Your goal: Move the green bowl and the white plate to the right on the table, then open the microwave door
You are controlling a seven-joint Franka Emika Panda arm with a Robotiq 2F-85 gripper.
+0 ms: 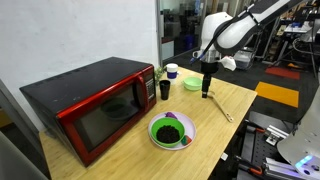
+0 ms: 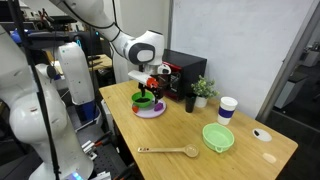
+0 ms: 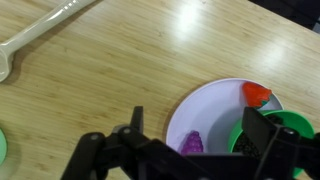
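The white plate (image 1: 170,131) (image 2: 148,105) lies on the table (image 1: 128,152) in front of the red microwave; its door (image 1: 105,118) is shut. In the wrist view the plate (image 3: 215,110) holds a purple grape toy, a red strawberry toy and a green inner dish with dark filling. The green bowl (image 1: 192,84) (image 2: 218,137) sits apart, near a white cup. My gripper (image 1: 207,90) (image 2: 151,88) (image 3: 197,135) hangs above the plate's edge, open and empty, with its fingers spread over the plate.
A wooden spoon (image 1: 225,112) (image 2: 170,151) (image 3: 45,30) lies on the table beyond the plate. A black cup (image 1: 164,90), a small plant (image 2: 203,88) and a white cup (image 1: 171,71) (image 2: 227,108) stand beside the microwave (image 2: 186,66).
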